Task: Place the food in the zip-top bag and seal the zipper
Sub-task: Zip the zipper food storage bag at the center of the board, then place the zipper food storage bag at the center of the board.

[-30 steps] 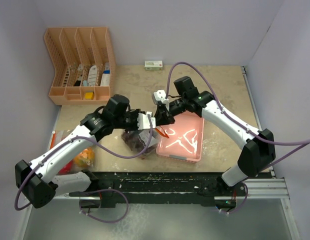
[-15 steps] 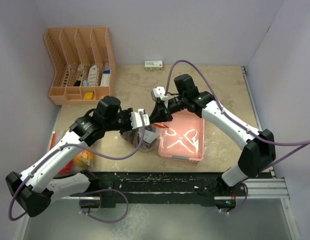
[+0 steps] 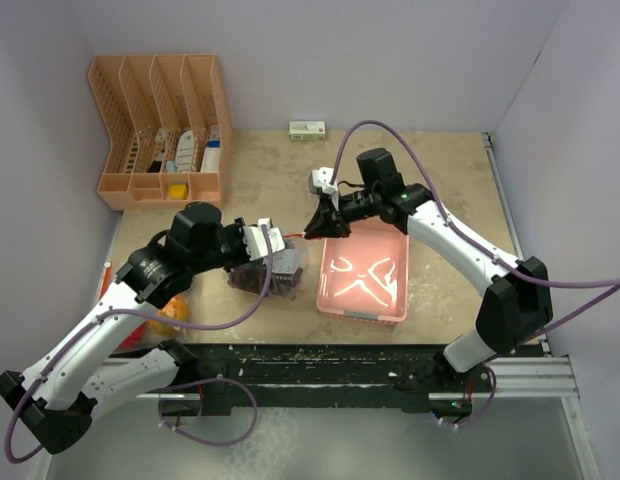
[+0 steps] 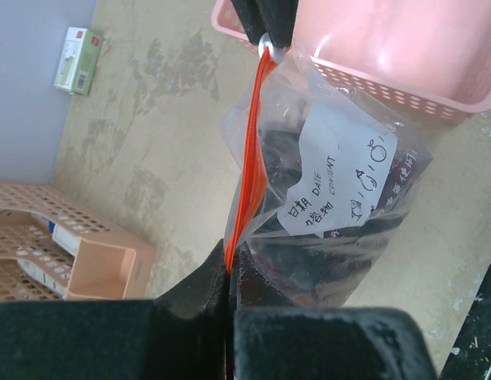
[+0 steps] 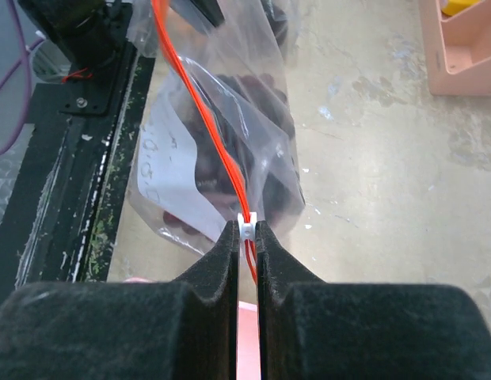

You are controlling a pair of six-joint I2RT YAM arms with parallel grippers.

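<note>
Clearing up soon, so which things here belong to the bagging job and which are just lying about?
Job: zip-top bag, orange zipper, white slider, dark grapes inside.
Lying about: pink tray, peach file organizer, small green box.

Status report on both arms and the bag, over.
Left gripper shut on one zipper end. Right gripper shut on the slider at the other. Dark food inside bag. Nothing in the way.

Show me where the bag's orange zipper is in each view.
Top external: zipper, short orange line at centre.
Left wrist: zipper, orange line from lower centre to top centre.
Right wrist: zipper, orange line from top left down to centre.
Shared landmark: organizer, upper left, lower left, upper right respectively.
</note>
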